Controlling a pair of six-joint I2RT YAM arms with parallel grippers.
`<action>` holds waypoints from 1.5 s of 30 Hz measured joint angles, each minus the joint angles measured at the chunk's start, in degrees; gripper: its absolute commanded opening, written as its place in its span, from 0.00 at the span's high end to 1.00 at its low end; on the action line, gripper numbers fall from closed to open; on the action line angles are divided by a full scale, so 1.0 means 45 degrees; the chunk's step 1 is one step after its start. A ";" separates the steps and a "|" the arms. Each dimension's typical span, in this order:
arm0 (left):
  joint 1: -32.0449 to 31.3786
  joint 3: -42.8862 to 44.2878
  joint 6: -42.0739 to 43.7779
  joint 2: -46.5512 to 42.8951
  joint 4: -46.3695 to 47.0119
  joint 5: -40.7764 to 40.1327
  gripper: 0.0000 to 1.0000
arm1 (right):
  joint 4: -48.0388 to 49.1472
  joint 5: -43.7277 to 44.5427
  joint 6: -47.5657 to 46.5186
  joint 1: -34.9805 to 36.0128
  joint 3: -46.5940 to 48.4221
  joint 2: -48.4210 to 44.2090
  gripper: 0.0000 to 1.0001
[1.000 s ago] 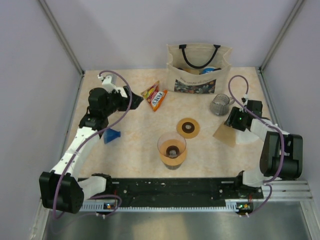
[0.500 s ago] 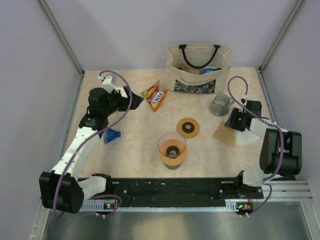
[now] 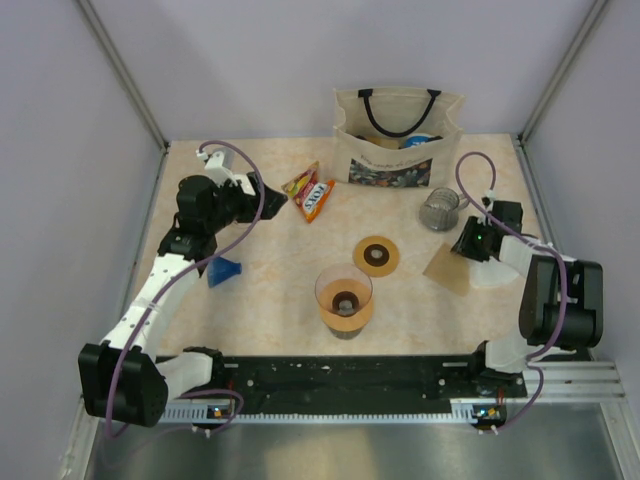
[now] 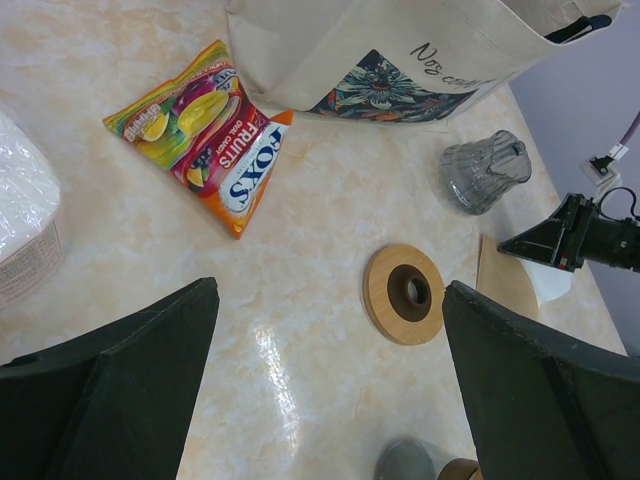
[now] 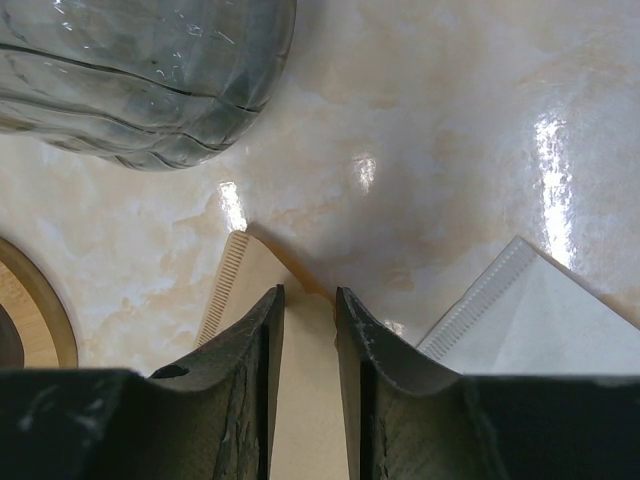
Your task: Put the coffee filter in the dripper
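Observation:
A ribbed clear glass carafe stands at the right back, also seen in the right wrist view (image 5: 140, 80) and the left wrist view (image 4: 485, 170). A brown coffee filter (image 3: 450, 268) lies flat just in front of it, with a white filter (image 3: 490, 275) beside it. My right gripper (image 3: 462, 245) is down at the brown filter's far corner. Its jaws (image 5: 308, 292) stand narrowly apart, the brown filter's (image 5: 305, 400) edge between them. The white filter (image 5: 540, 320) lies just to the right. My left gripper (image 3: 270, 198) hangs wide open at the left back, nothing in it (image 4: 330, 290).
A cloth tote bag (image 3: 397, 140) stands at the back. A candy packet lies left of it. A wooden ring (image 3: 376, 256) and the glass dripper with a wooden collar (image 3: 344, 300) sit mid-table. A blue object (image 3: 224, 270) lies under the left arm.
My right gripper's jaws have narrowed around the brown filter's edge, and the right arm has shifted slightly. The left arm has not moved.

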 measured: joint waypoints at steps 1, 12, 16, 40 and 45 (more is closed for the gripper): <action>0.0000 0.0000 0.0000 0.0000 0.0000 0.0005 0.01 | -0.0058 0.0005 0.0010 0.0000 0.0000 -0.0015 0.77; 0.0010 0.0000 -0.0005 0.0000 0.0000 0.0053 0.01 | -0.0452 -0.0199 0.0325 0.0000 0.0000 -0.0840 1.00; 0.0010 0.0000 0.0000 0.0005 0.0000 0.0092 0.01 | -0.0729 -0.0389 0.0398 0.0000 0.0000 -0.1316 1.00; -0.0063 0.0787 -0.0986 0.0656 0.0398 0.4041 0.01 | -0.0937 -0.3594 -0.6096 0.4920 0.2603 -0.6883 1.00; -0.0534 0.0981 -0.1579 0.0549 0.0520 0.4813 0.01 | -0.1190 -0.5882 -0.9675 0.5416 0.4226 -0.5795 1.00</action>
